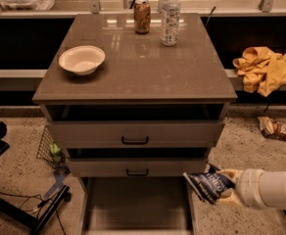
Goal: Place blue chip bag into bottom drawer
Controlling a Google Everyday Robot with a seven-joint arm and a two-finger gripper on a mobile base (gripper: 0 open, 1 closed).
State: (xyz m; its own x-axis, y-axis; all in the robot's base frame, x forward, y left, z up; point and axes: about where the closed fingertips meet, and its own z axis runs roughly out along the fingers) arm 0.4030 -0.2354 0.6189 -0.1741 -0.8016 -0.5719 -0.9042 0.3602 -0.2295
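The blue chip bag (207, 183) is a crinkly dark-blue foil bag with white lettering, held in the air at the lower right, just right of the cabinet front. My gripper (226, 184) comes in from the right edge on a white arm and is shut on the blue chip bag. The bottom drawer (135, 204) is pulled out at the bottom centre, a wide shallow tray with a bare flat floor. The bag hangs beside the drawer's right wall, a little above it.
Two upper drawers with black handles (134, 140) sit above. The cabinet top holds a white bowl (82, 58), a can (142, 16) and a water bottle (170, 15). A yellow cloth (265, 68) and a brownish wrapper (274, 129) lie at right. A wire basket (50, 148) stands left.
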